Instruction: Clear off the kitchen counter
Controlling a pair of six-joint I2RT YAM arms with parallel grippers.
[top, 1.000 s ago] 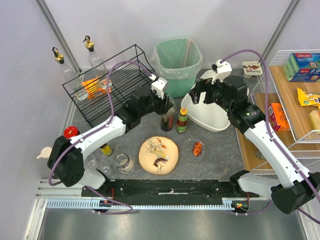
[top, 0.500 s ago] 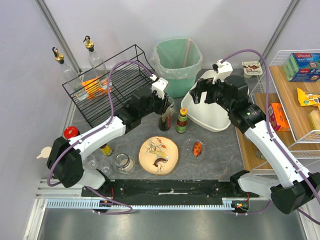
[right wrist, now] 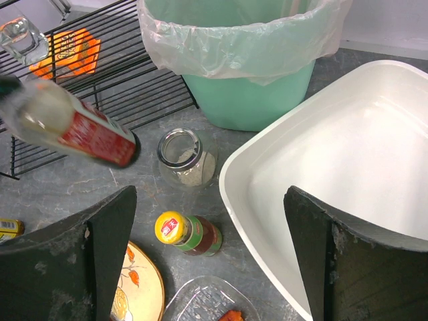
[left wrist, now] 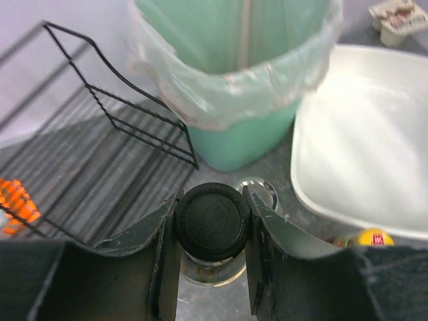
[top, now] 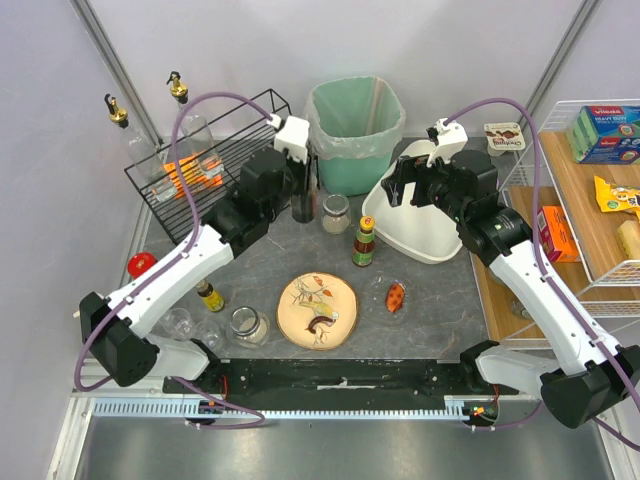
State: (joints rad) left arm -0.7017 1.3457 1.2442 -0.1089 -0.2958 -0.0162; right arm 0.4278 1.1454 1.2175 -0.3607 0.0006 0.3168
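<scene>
The patterned plate point(top: 317, 309) is lying untouched at the near side of the kitchen counter point(top: 260, 265). Further back, the left gripper point(top: 297, 170), clamping the black-capped sauce bottle point(right wrist: 80, 134), is now carrying it off the counter toward the black wire rack point(top: 200, 190), so one item is leaving. This is also uncovering an open glass jar point(top: 336, 213). The right gripper point(top: 400, 190) is hanging spread wide over the white basin point(top: 420, 245).

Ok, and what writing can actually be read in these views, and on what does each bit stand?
"HEAVY DUTY": on the blue-green box on the shelf; the red brand tag above it looks like "vileda", but is barely legible.
Too small or blurred to read: the small tub, the bottle with the red label, its black cap, the orange packet, the yellow-capped bottle.
</scene>
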